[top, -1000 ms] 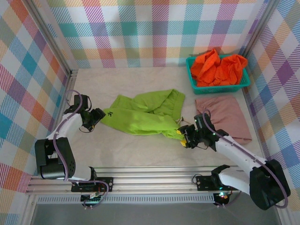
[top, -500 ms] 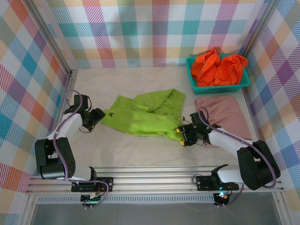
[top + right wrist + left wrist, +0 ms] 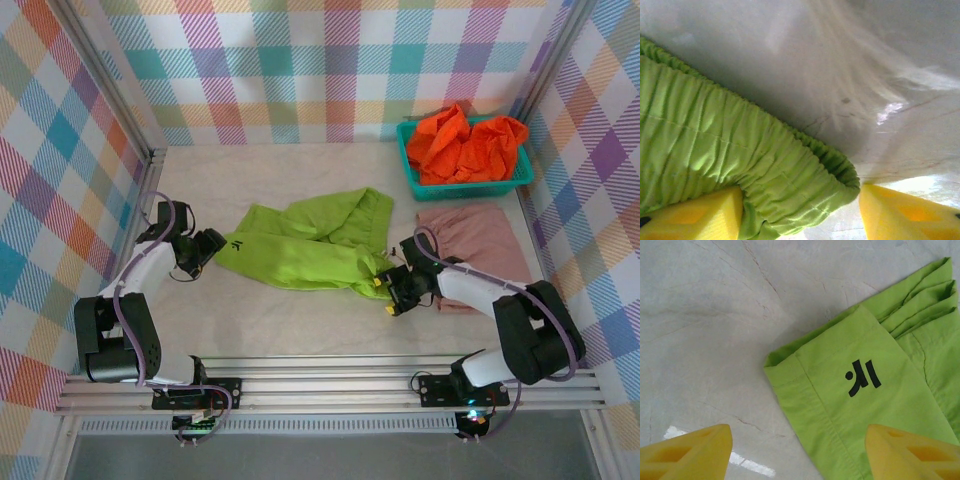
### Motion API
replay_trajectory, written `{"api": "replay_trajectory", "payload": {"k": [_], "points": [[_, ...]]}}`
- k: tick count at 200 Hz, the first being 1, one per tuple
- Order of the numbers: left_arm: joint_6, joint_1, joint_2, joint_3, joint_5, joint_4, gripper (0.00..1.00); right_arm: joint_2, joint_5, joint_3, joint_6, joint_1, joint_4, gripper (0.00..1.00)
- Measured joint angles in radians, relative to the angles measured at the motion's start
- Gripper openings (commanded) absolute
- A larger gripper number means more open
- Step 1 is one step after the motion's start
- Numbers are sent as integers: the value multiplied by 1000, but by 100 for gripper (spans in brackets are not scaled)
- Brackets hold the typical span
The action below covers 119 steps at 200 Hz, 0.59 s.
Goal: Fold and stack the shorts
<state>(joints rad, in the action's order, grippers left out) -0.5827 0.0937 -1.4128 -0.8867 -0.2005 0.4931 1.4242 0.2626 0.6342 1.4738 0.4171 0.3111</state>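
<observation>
Across the pale table top (image 3: 270, 320), middle of the overhead frame: lime green shorts (image 3: 300, 250) lie spread and rumpled, one leg reaching left, the waistband bunched at lower right. Right of centre, dusty pink shorts (image 3: 480, 245) lie flat and folded, just below the teal basket (image 3: 470, 188). The basket sits at upper right against the checked wall, with bright orange shorts (image 3: 460, 140) heaped in it and spilling over the rim. Left gripper (image 3: 205, 252) sits at the left tip of the green leg; on its wrist camera the yellow fingers (image 3: 690, 450) stand wide apart with nothing gripped, and the hem corner with a small black logo (image 3: 862, 376) lies flat on the table beyond them. Right gripper (image 3: 385, 295) sits at the green waistband, close to the pink shorts' lower left corner; jaws parted. On its wrist camera the gathered elastic edge lies between the fingers (image 3: 695, 215), against the left-hand one and reaching the other, but not pinched.
</observation>
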Motion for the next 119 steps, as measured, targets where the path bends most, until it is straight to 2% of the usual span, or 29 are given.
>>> {"api": "replay_trajectory", "payload": {"k": [34, 50, 65, 119], "points": [[-1, 0, 0, 0, 0, -1, 70, 30, -5, 8, -27, 0, 16, 15], [-1, 0, 0, 0, -2, -3, 70, 41, -5, 22, -39, 0, 16, 5], [-2, 0, 0, 0, -11, -5, 70, 60, -10, 47, -53, 0, 24, 0], [-5, 0, -17, 0, -80, -6, 67, 48, -96, 153, -179, 0, 130, 0]]}}
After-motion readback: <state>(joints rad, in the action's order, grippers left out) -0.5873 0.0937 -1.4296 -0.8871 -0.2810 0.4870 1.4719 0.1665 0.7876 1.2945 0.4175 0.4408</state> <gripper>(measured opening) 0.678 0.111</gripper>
